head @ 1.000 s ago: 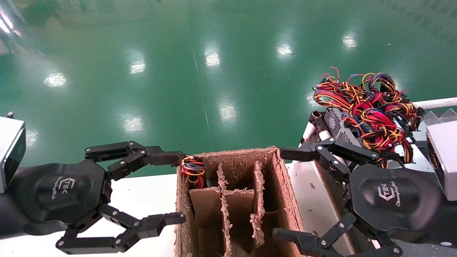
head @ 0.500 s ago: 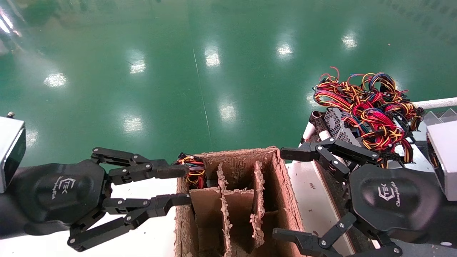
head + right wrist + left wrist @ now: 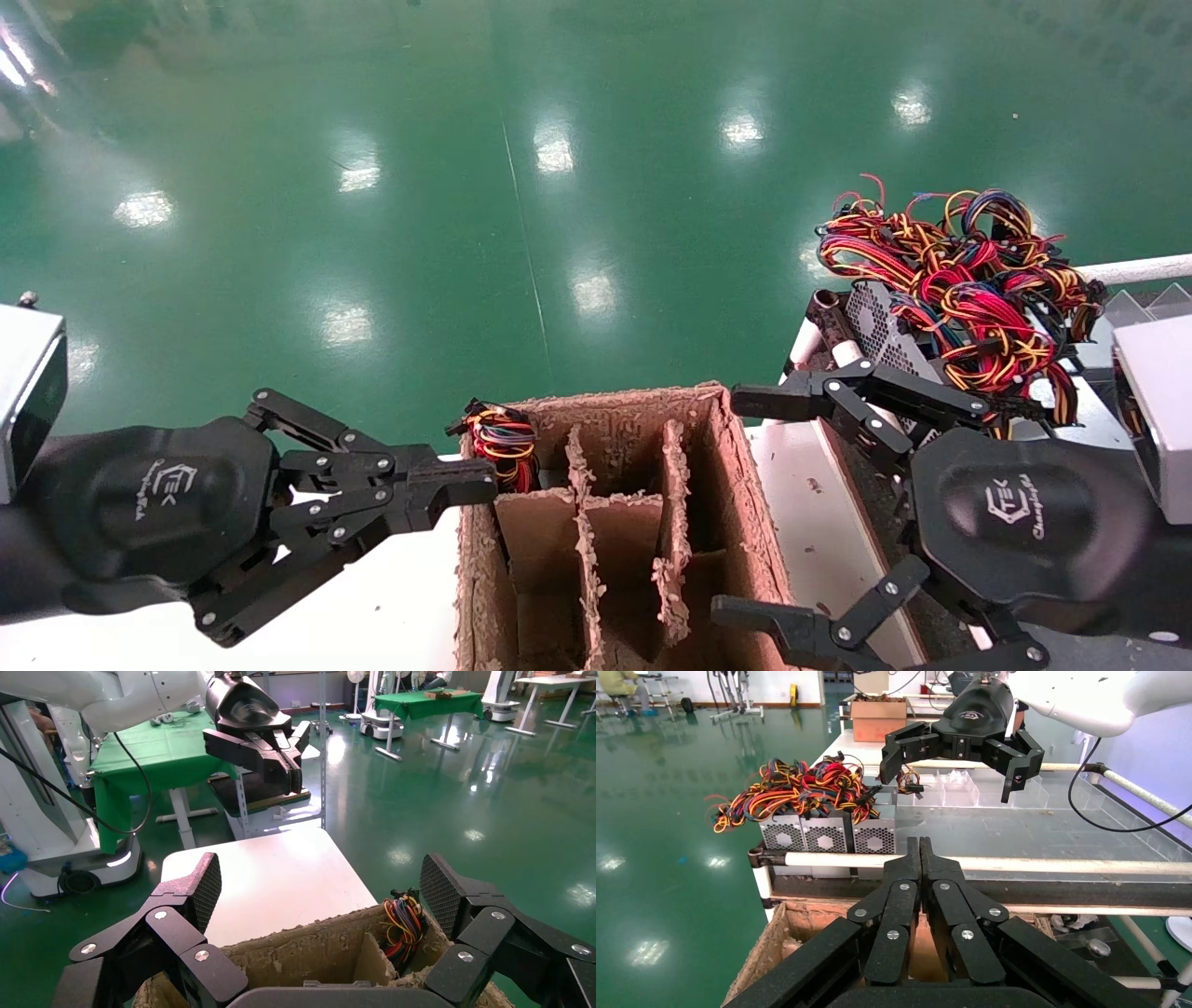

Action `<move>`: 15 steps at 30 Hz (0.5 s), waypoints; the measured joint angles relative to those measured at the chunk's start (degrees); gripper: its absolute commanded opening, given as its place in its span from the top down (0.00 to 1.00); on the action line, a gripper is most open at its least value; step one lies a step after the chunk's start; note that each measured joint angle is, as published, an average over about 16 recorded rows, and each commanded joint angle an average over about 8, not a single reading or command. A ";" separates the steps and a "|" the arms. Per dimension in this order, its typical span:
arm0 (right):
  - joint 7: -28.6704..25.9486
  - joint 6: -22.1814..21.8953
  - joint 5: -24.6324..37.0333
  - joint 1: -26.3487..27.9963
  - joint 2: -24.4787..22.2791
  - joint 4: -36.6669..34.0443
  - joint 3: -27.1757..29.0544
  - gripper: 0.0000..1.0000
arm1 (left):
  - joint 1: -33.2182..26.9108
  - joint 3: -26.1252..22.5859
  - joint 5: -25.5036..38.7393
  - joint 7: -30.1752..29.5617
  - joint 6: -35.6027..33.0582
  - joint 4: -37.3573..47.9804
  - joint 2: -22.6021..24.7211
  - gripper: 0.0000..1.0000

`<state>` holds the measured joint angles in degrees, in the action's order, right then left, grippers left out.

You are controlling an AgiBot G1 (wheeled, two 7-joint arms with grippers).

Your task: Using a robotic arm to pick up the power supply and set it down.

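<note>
The power supply sits down in the far-left compartment of the cardboard box point(image 3: 738, 485). Only its tight coil of red, yellow and blue wires point(image 3: 504, 447) point(image 3: 402, 927) rises above the rim; the grey case is hidden. My left gripper point(image 3: 477, 485) point(image 3: 920, 850) is shut with nothing between its fingers, its tips at the box's left wall just in front of the coil. My right gripper point(image 3: 740, 508) point(image 3: 323, 892) hangs wide open over the box's right side, holding nothing.
A row of like grey boxes point(image 3: 824, 836) under a big loose wire tangle point(image 3: 959, 280) stands on the rack at the right, behind a white pipe rail point(image 3: 1053, 864). The white table point(image 3: 372, 531) lies left of the box; green floor lies beyond.
My left gripper's fingers have closed from wide open to shut, gripping nothing, beside the box's left wall. The wire coil and the right arm have not moved.
</note>
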<state>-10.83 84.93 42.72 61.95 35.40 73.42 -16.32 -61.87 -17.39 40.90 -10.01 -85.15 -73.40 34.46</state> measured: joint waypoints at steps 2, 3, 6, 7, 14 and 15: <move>-0.15 -0.67 0.61 0.14 0.32 0.13 -0.24 0.00 | 0.00 0.00 0.00 0.00 0.00 0.01 0.00 0.28; -0.25 -1.09 1.00 0.23 0.51 0.23 -0.38 0.00 | 0.00 -0.01 0.00 0.00 0.00 0.01 0.00 0.15; -0.64 -2.66 2.49 0.51 1.21 0.64 -0.96 0.00 | -0.01 -0.01 0.00 0.01 -0.01 0.02 0.00 0.00; -0.82 -3.28 3.11 0.63 1.51 0.80 -1.21 0.00 | -0.01 -0.01 -0.01 0.01 -0.01 0.02 0.00 0.00; -2.76 -8.76 9.17 2.06 4.57 1.70 -3.88 0.00 | -0.03 -0.04 -0.02 0.03 -0.01 0.04 0.00 0.00; -3.14 -9.59 10.18 2.31 5.07 1.86 -4.35 0.00 | -0.03 -0.04 -0.02 0.03 -0.01 0.04 0.00 0.00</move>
<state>-13.96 75.34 52.90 64.26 40.46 75.28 -20.67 -61.90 -17.42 40.89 -9.98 -85.16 -73.36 34.46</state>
